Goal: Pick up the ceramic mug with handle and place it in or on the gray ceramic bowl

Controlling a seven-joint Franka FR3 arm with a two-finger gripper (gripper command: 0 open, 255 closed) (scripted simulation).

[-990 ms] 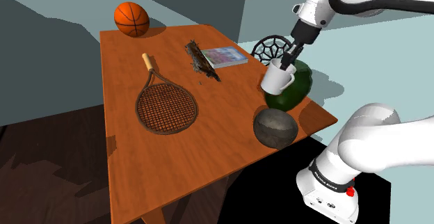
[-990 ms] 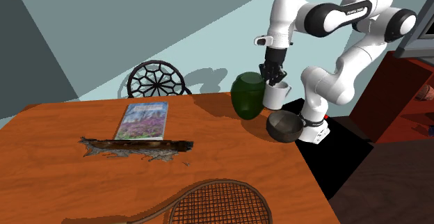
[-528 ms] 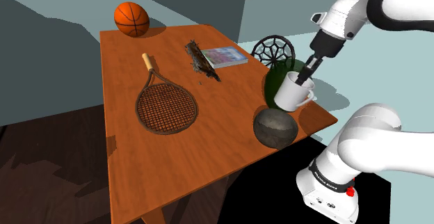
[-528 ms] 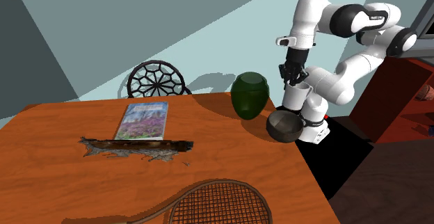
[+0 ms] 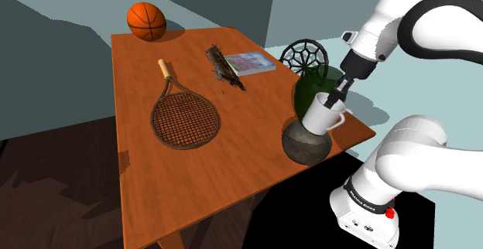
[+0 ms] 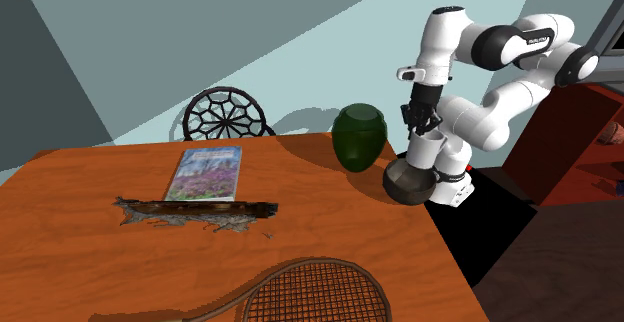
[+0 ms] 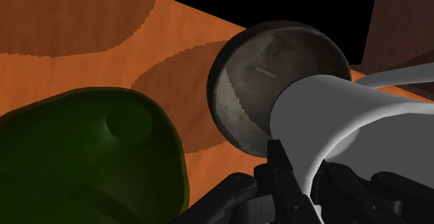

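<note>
White mug [image 5: 322, 117] pinched by its rim in my gripper [image 5: 333, 99], poised over grey bowl [image 5: 303, 148] at table [image 5: 155, 179] edge nearest the stand, so I can lower it in

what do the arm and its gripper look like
The arm is glossy white, rounded links with dark bands at the joints and small dark lettering on one link. A red mark shows on its base. The gripper is all black, with two slim fingers.

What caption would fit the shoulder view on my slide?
The gripper holds the white mug over the dark bowl, beside a green jar on a wooden table.
</note>
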